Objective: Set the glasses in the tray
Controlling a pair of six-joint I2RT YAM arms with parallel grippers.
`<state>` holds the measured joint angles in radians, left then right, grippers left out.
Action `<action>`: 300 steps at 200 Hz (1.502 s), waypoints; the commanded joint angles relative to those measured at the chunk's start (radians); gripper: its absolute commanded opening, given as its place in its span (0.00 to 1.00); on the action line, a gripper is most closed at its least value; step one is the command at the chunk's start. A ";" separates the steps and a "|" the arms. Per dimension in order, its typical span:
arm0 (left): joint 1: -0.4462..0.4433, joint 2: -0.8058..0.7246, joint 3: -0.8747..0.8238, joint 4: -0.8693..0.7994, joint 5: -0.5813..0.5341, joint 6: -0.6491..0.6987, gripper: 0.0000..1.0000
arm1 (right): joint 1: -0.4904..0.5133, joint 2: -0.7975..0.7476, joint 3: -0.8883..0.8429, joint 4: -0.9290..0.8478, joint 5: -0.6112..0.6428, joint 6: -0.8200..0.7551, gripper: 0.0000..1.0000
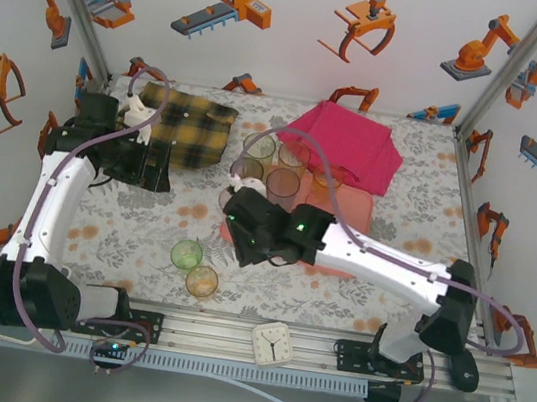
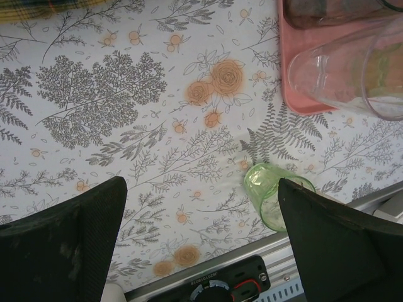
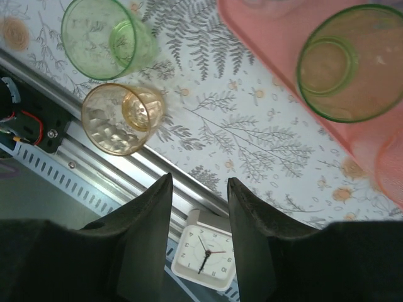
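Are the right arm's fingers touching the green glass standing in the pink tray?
Apart. The right wrist view shows the right fingers empty, only the clock between them, with flowered tablecloth separating them from the green glass in the tray.

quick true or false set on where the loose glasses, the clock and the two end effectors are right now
1. The green transparent tumbler and the amber transparent tumbler sit on the floral tablecloth, outside the salmon-pink rectangular tray. True.
2. The small white square clock lies in the tray. False: it sits by the metal rail at the table's near edge.
3. The left end effector is open and empty. True.
4. The right end effector is clamped on the amber tumbler. False: its fingers are apart with nothing between them, and the amber tumbler is off to one side.
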<state>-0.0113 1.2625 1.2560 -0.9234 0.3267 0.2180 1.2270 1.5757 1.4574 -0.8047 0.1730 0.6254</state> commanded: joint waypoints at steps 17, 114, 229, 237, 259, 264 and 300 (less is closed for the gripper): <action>0.007 -0.050 -0.002 0.002 0.016 -0.012 0.97 | 0.051 0.111 0.084 0.005 -0.005 -0.016 0.41; 0.010 -0.055 -0.012 0.009 0.006 -0.032 0.97 | 0.077 0.293 0.182 -0.036 -0.078 -0.076 0.39; 0.016 -0.051 -0.013 0.012 0.010 -0.037 0.97 | 0.077 0.411 0.236 -0.071 -0.105 -0.122 0.36; 0.016 -0.051 -0.013 0.012 0.009 -0.037 0.97 | 0.078 0.421 0.246 -0.078 -0.104 -0.126 0.36; 0.017 -0.052 -0.013 0.012 0.010 -0.036 0.97 | 0.077 0.443 0.267 -0.099 -0.096 -0.133 0.35; 0.016 -0.051 -0.012 0.013 0.010 -0.037 0.97 | 0.078 0.448 0.271 -0.104 -0.095 -0.134 0.35; 0.019 -0.050 -0.013 0.011 0.010 -0.036 0.97 | 0.077 0.476 0.295 -0.130 -0.090 -0.143 0.35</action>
<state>0.0010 1.2221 1.2488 -0.9123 0.3264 0.1955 1.2995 2.0212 1.7134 -0.8852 0.0689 0.5030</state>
